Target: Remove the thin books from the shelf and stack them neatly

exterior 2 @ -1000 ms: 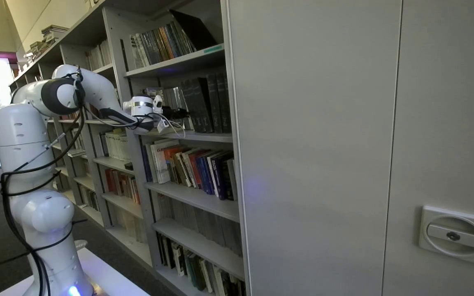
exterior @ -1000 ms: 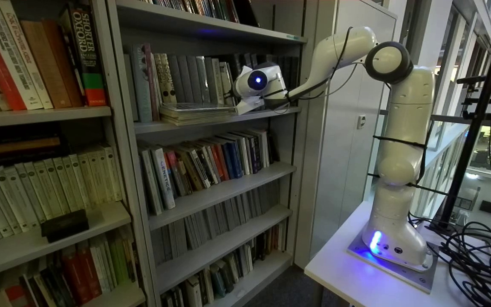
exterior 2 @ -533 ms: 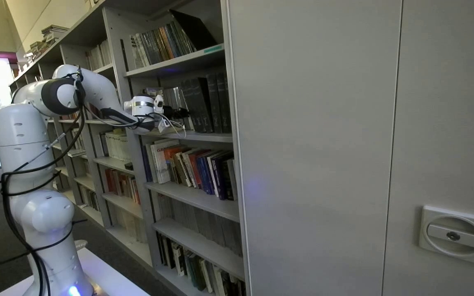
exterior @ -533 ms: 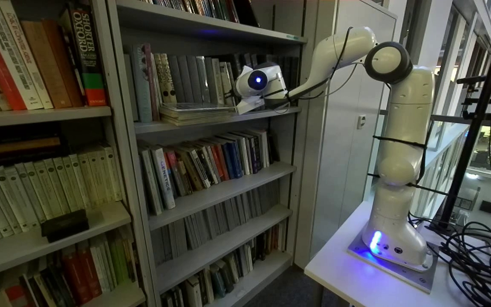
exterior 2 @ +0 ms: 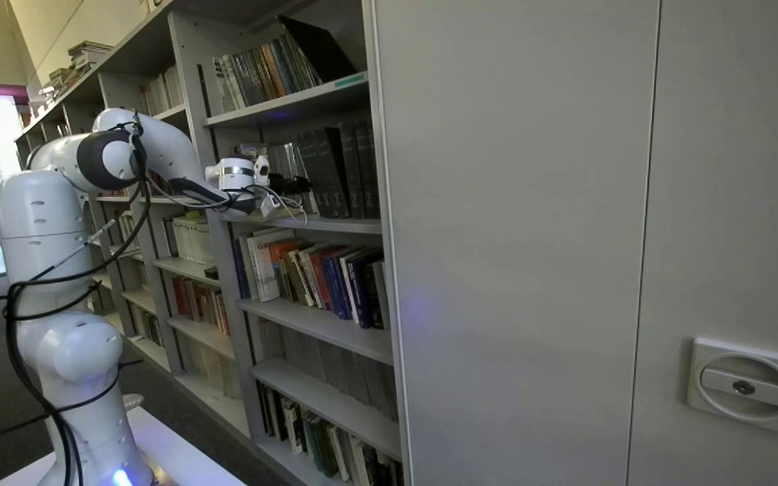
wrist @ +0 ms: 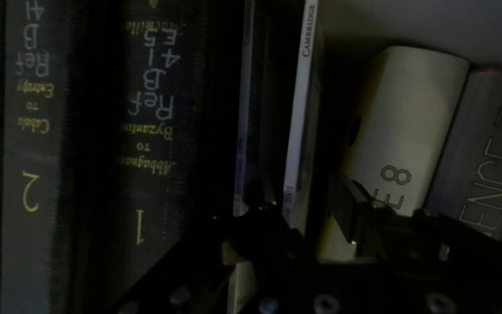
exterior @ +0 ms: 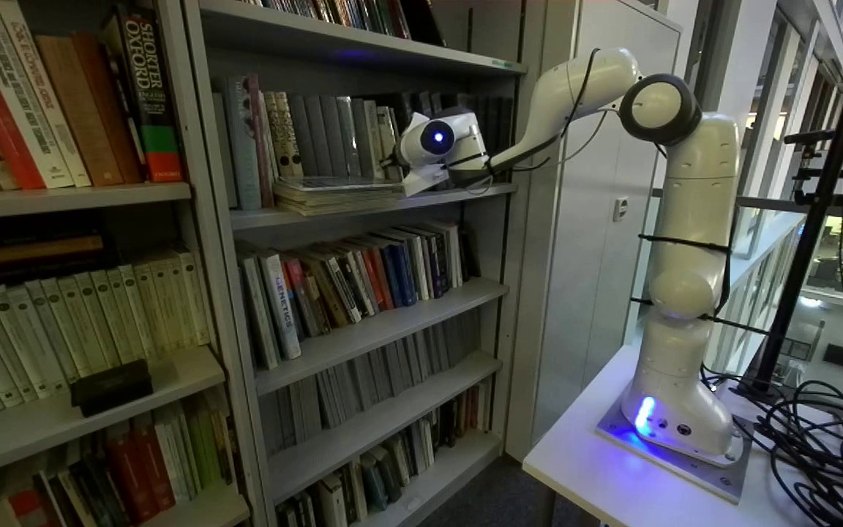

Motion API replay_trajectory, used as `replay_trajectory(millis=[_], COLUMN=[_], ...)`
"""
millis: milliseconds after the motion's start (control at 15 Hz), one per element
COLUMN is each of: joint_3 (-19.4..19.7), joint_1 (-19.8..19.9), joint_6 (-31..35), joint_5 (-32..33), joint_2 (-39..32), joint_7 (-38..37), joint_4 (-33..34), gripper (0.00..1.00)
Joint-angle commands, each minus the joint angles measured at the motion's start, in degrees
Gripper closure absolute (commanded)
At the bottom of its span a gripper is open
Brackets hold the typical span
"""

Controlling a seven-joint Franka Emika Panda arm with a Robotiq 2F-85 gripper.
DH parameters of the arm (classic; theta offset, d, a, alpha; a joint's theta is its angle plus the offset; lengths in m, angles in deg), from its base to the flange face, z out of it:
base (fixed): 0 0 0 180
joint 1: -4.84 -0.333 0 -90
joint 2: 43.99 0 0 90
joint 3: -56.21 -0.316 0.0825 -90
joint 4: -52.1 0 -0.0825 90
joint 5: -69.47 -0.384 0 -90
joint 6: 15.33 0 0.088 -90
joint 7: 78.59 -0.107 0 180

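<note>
1. Two thin books, white-spined Cambridge booklets (wrist: 300,109), stand upright mid-frame in the wrist view, between black reference volume 1 (wrist: 142,131) and a cream volume (wrist: 408,122) lettered "E 8". The black spine's lettering is upside down, so we take this view as inverted. The gripper (wrist: 304,192) is dim, but we make out its fingers (wrist: 341,209) spread apart, grasping nothing; the booklet nearer the cream volume stands between them, apparently unpinched. We judge these booklets light and bendy, with smooth covers that could slip. We would pinch both covers well behind the spine, about mid-height. One finger has to fit the narrow gap between the booklets, or both may come out together.

2. In an exterior view, we see the white Franka arm (exterior: 696,205) stretched toward the shelf (exterior: 252,219), where a low pile of thin books (exterior: 341,199) lies flat beside the wrist (exterior: 429,143); whether they touch, we cannot tell. Slick covers might slide on one another, so we expect the next booklet to need laying down flat and square.

3. In an exterior view, a tall grey cupboard door (exterior 2: 517,236) fills the right half. We find the gripper's dark end near the row of black volumes (exterior 2: 355,169); the booklets are too hidden here for us to judge the hold.
</note>
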Motion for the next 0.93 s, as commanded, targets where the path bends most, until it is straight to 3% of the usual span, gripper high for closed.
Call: replay_trajectory(millis=[0,67,133,200,333,867], joint_3=[1.0,1.07,1.17,1.22,1.4,1.53], joint_1=[-1.3,-1.29,-1.24,-1.23,-1.14,-0.64], joint_6=[-1.14,-1.16,-0.99,-0.97,-0.96,1.19], joint_5=[1.3,1.27,1.32,1.35,1.3,-3.23], joint_2=[-2.96,-3.21,-3.31,-3.37,-3.17,2.28], joint_7=[2.34,2.65,2.84,2.95,2.72,1.55], joint_4=[4.72,5.02,5.18,5.3,5.05,-0.93], gripper=[0.59,0.61,0.84,0.84,1.0,0.97])
